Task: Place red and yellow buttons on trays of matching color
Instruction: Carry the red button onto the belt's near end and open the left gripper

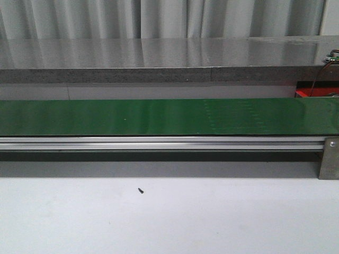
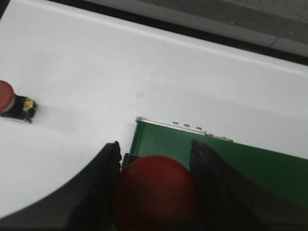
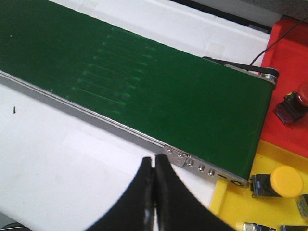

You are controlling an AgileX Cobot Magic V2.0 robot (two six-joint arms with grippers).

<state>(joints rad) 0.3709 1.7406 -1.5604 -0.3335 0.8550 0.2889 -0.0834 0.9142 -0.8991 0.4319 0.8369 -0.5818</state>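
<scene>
On the far left, seen from the left wrist, a red button [image 2: 10, 101] lies on its side on the white table [image 2: 144, 62], red cap outward and a dark body with a yellow mark behind it, well apart from the arm. Nearer that camera, the left gripper [image 2: 155, 187] has its jaws pinching a second red button [image 2: 156, 192]; the dark fingers [image 2: 101, 187] press against either side of the round cap, which hangs just over the end of the green conveyor belt [image 2: 231, 163].

Across the front view the belt [image 1: 159, 117] runs the width of the table [image 1: 169, 217] on an aluminium rail [image 1: 159, 142], with a small dark screw [image 1: 140, 190] lying on the white surface before it. Neither arm appears there.

Further right, the right wrist view shows the right gripper [image 3: 154, 192] with its jaws pressed together and nothing between them, hovering over the table by the belt's rail. Beyond the belt's end sits a red tray [image 3: 288, 57] holding a red button [image 3: 293, 107], and beside it a yellow tray [image 3: 231, 202] with a yellow button [image 3: 279, 182]; other pieces at that tray's edge are probably more buttons, though they are cut off.
</scene>
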